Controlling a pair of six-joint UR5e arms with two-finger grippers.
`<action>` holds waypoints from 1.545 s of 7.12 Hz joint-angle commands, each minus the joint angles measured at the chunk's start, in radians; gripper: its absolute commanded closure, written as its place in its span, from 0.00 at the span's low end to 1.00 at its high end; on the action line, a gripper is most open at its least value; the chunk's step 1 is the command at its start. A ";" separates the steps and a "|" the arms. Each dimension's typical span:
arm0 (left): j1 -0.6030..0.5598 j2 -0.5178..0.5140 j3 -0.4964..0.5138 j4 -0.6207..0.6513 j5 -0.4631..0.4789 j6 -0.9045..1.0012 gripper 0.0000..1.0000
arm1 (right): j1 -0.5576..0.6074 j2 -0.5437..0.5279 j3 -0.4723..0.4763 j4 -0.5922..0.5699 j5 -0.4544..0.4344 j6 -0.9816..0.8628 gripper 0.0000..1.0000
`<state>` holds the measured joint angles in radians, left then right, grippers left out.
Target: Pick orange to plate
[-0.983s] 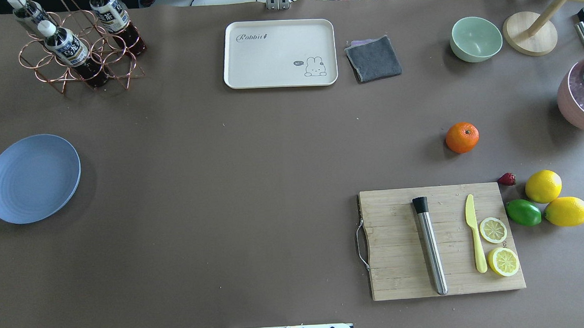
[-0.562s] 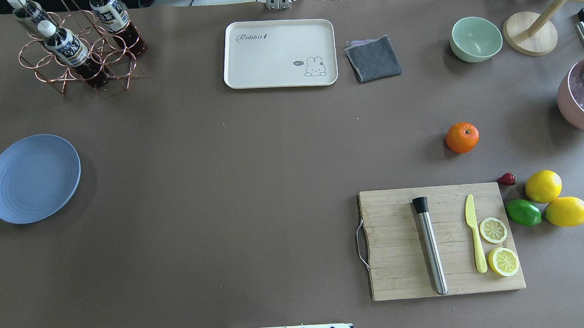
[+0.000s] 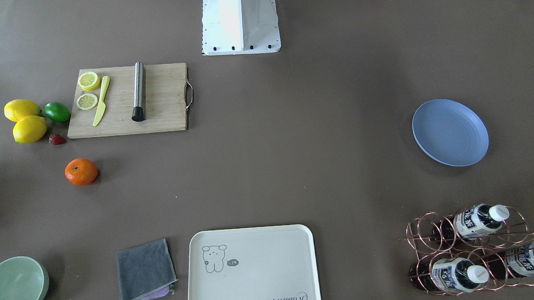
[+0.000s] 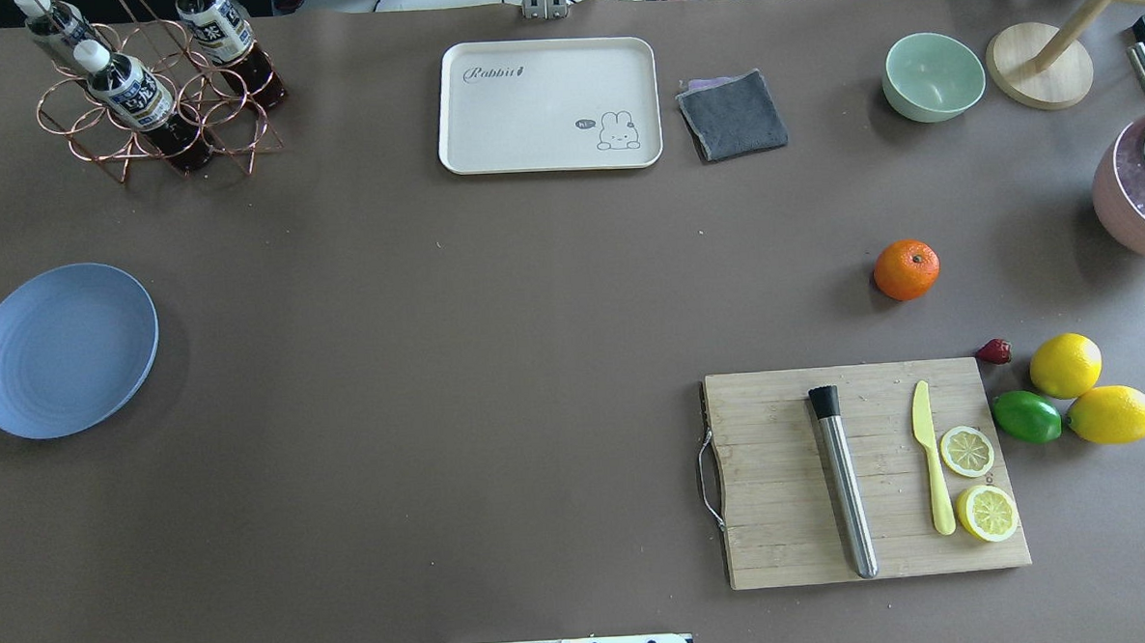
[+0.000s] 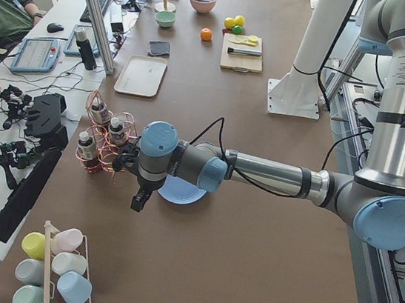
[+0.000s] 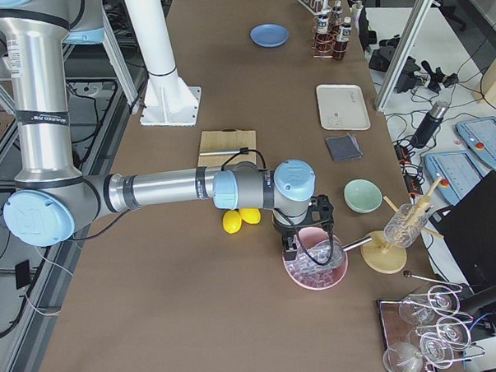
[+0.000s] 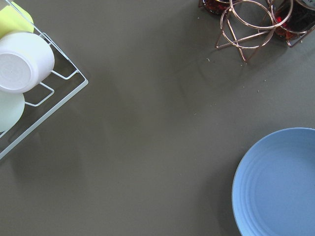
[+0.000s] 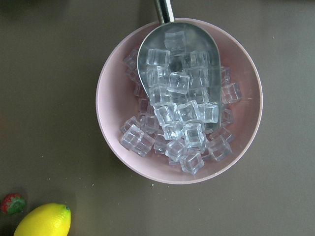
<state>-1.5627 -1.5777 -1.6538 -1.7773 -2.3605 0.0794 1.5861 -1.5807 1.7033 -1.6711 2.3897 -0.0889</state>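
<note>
The orange [image 4: 907,269] lies alone on the brown table right of centre, beyond the cutting board; the front-facing view has the orange [image 3: 81,171] at its left. Far off at the table's left edge rests the empty light-blue plate [image 4: 64,350], also the plate [image 7: 280,187] at the left wrist view's lower right. My left gripper [image 5: 138,201] hangs beside the plate's outer side, open. My right gripper [image 6: 304,249] hovers over a pink bowl of ice, beyond the orange; it is open too.
A cutting board [image 4: 869,473] carries a steel muddler, a yellow knife and lemon slices. Two lemons [image 4: 1065,365], a lime [image 4: 1027,417] and a strawberry lie right of it. A cream tray [image 4: 549,105], grey cloth, green bowl [image 4: 933,76] and bottle rack [image 4: 152,89] line the far side.
</note>
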 commanded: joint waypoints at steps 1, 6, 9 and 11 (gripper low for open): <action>-0.002 0.011 -0.007 -0.010 0.000 0.000 0.02 | 0.000 -0.008 -0.004 0.004 -0.004 -0.008 0.00; -0.004 0.045 -0.012 -0.022 0.001 0.000 0.02 | -0.008 -0.004 -0.007 0.008 -0.003 0.000 0.00; 0.076 0.045 0.034 -0.171 -0.003 -0.201 0.02 | -0.014 -0.007 -0.008 0.010 0.002 0.001 0.00; 0.200 0.035 0.223 -0.537 0.001 -0.461 0.02 | -0.017 0.002 -0.008 0.010 0.002 0.003 0.00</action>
<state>-1.4405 -1.5349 -1.5445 -2.0882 -2.3628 -0.2131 1.5711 -1.5831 1.6951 -1.6614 2.3915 -0.0873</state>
